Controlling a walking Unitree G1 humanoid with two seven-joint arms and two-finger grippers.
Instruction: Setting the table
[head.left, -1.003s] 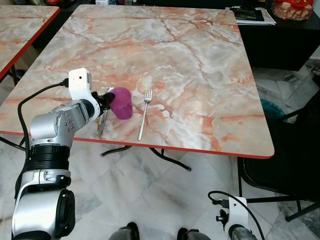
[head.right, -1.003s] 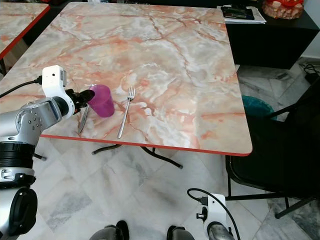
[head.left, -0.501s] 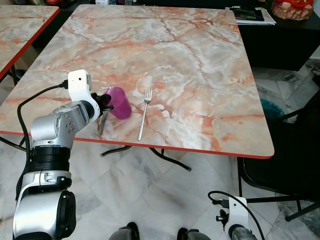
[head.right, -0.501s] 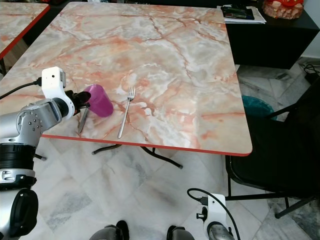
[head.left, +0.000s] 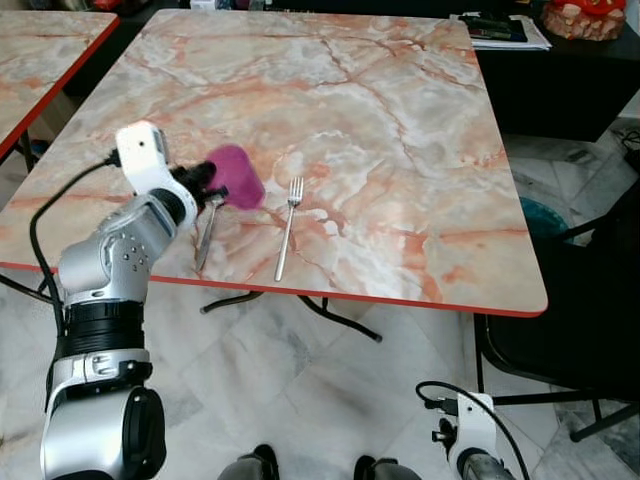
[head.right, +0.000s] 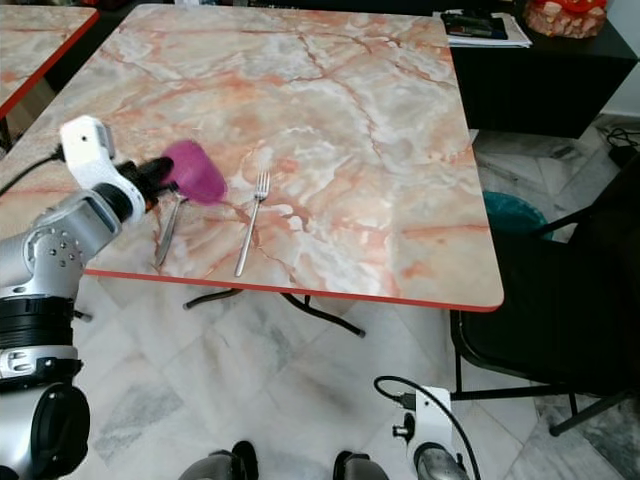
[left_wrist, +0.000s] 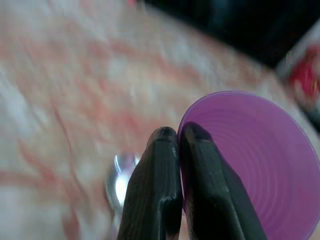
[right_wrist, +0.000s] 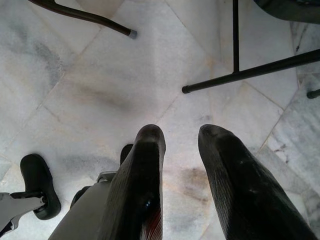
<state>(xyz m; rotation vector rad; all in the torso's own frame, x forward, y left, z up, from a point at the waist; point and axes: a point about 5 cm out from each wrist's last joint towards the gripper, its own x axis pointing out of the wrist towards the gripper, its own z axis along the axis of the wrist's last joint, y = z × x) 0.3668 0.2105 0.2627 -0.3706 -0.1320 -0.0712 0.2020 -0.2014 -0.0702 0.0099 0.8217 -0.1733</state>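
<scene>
- Your left gripper (left_wrist: 178, 137) is clamped on the rim of the purple cup (head.left: 235, 177): one finger is inside the cup and the other outside, pressed together on the wall.
- The cup is lifted off the marble table (head.left: 400, 120) and tilted on its side. It looks blurred in both eye views, so you cannot make out its edge well.
- Under the cup lies a piece of silver cutlery (head.left: 206, 232), near the front edge of the table. Its top end is hidden behind the cup and gripper, so you cannot tell if it is a spoon or a knife.
- A fork (head.left: 286, 227) lies just beside it, on the right, prongs pointing away from you.
- Your right gripper (right_wrist: 177, 137) hangs low over the floor tiles (right_wrist: 90, 75), its fingers apart and holding nothing.
</scene>
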